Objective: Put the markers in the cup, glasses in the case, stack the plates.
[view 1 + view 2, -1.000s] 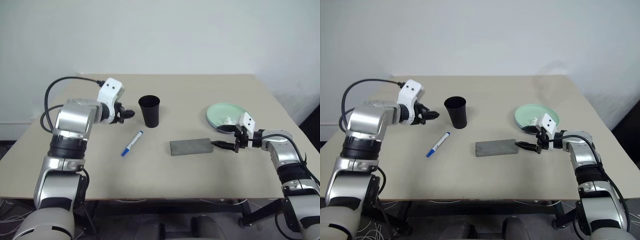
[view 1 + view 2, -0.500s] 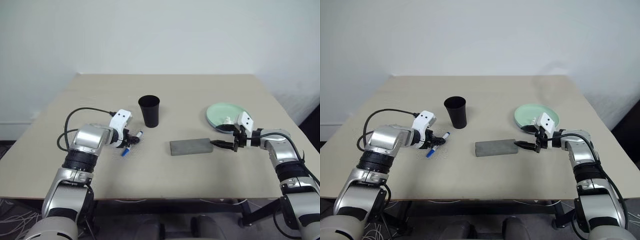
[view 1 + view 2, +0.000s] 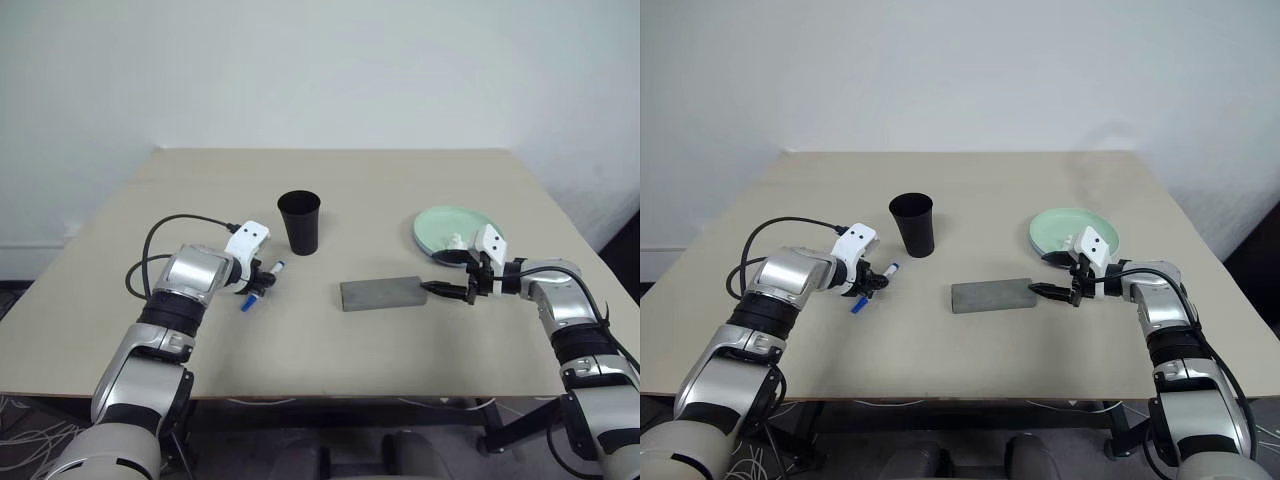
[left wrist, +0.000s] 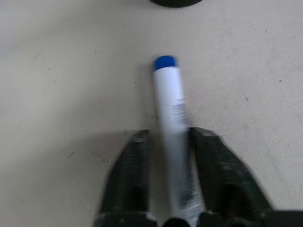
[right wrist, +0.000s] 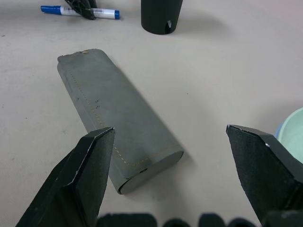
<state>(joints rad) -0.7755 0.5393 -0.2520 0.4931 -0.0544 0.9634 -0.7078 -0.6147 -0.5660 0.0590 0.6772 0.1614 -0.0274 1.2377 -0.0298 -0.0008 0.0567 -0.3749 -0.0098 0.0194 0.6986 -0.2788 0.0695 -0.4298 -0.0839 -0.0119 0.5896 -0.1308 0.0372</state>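
One marker lies on the beige counter, white-bodied with a blue end. The left hand is down on it, its two black fingers astride the barrel but not yet closed on it while the marker still rests on the counter surface. Just beyond the marker stands one black cup, upright and apart from it.

One grey case lies shut near the middle of the counter, between the two arms. The right hand hovers just beside the case's end with its fingers spread wide, holding nothing.

One pale green plate sits behind the right hand; a sliver of blue shows at its edge in the right wrist view, so a second plate may lie there, though I cannot tell for sure. A small white lump rests on the green plate.
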